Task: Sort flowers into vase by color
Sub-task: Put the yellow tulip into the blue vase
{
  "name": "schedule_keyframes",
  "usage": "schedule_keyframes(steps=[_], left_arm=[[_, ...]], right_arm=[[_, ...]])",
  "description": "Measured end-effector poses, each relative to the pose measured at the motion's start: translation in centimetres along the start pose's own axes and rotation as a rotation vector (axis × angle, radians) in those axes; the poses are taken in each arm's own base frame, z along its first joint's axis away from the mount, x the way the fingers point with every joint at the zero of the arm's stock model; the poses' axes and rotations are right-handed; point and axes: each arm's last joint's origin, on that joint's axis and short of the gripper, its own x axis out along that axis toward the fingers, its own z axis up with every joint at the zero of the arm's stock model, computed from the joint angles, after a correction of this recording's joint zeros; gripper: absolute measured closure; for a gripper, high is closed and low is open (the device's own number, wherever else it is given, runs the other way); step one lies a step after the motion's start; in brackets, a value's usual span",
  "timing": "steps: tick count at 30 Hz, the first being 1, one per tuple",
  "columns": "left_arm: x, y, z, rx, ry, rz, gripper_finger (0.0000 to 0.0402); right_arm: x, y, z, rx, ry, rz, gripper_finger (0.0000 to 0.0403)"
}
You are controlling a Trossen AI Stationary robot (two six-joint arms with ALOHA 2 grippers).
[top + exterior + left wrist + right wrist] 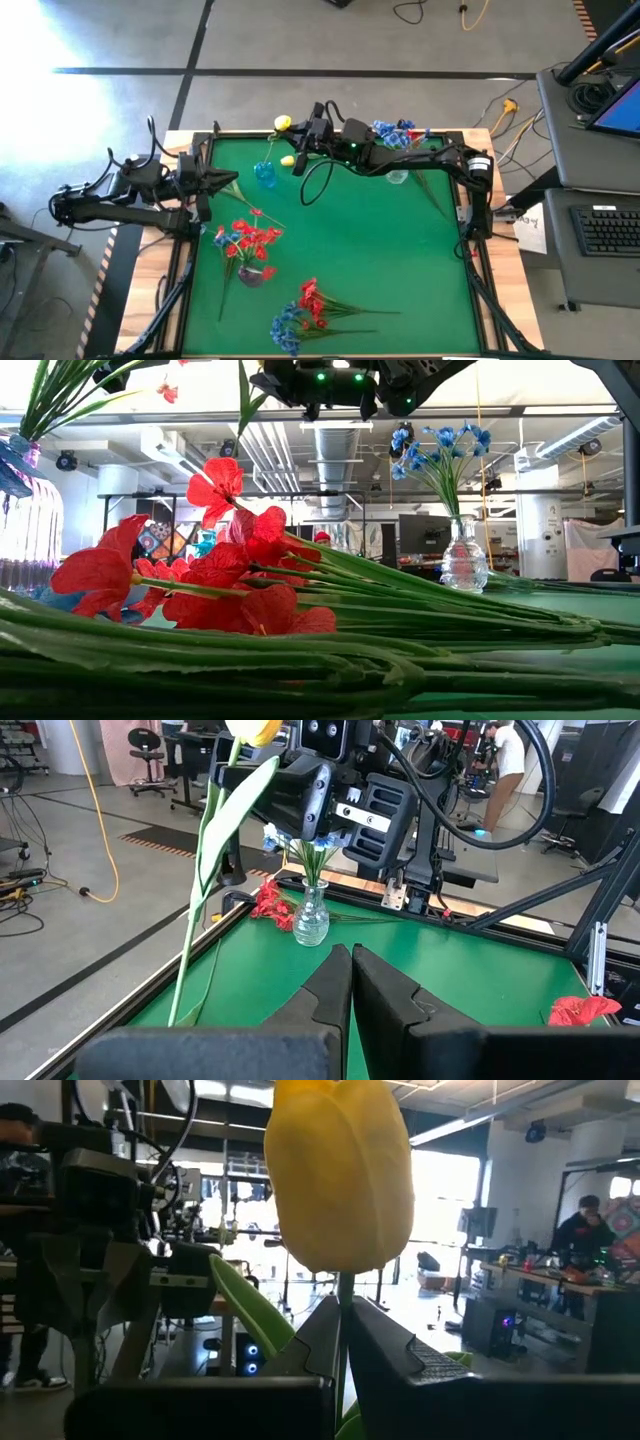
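My right gripper (298,158) reaches over the table's far left part, shut on a yellow flower (340,1175). The blossom stands just past the fingertips, and the stem (200,890) runs down toward a small blue vase (265,175). I cannot tell whether its lower end is in the vase. A second yellow blossom (283,123) shows near the far edge. My left gripper (232,183) waits shut at the left edge, touching nothing. Blue flowers (397,130) stand in a clear vase (463,560). Red flowers (250,240) stand in another vase (252,275). My right gripper pinches the yellow flower's thin stem (343,1295) between its two fingers, just below the blossom. The fingers come from the table's right, slanting a little upward, and lie across the stem. The blossom is upright above them, a leaf (250,1305) beside them, and the stem hangs below.
Loose red flowers (312,300) and blue flowers (290,325) lie on the green mat near the front edge, with their stems pointing right. Bare mat (380,240) lies at the middle and right. A raised black frame (470,230) borders the table.
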Motion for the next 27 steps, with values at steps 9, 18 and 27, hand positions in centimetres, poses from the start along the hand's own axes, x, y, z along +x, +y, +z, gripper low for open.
schedule_keyframes(steps=[9, 18, 27], left_arm=[[0.00, 0.00, 0.00, 0.000, 0.000, 0.000, 0.0401], [0.00, 0.00, 0.00, 0.000, 0.000, 0.000, 0.0401], [0.00, 0.00, 0.00, 0.000, 0.000, 0.000, 0.0401]], right_arm=[[0.00, -0.09, -0.01, 0.017, 0.003, -0.033, 0.0390], [0.00, -0.10, -0.16, 0.019, 0.019, -0.039, 0.0390], [0.00, -0.10, -0.21, 0.029, 0.024, -0.039, 0.0390]])
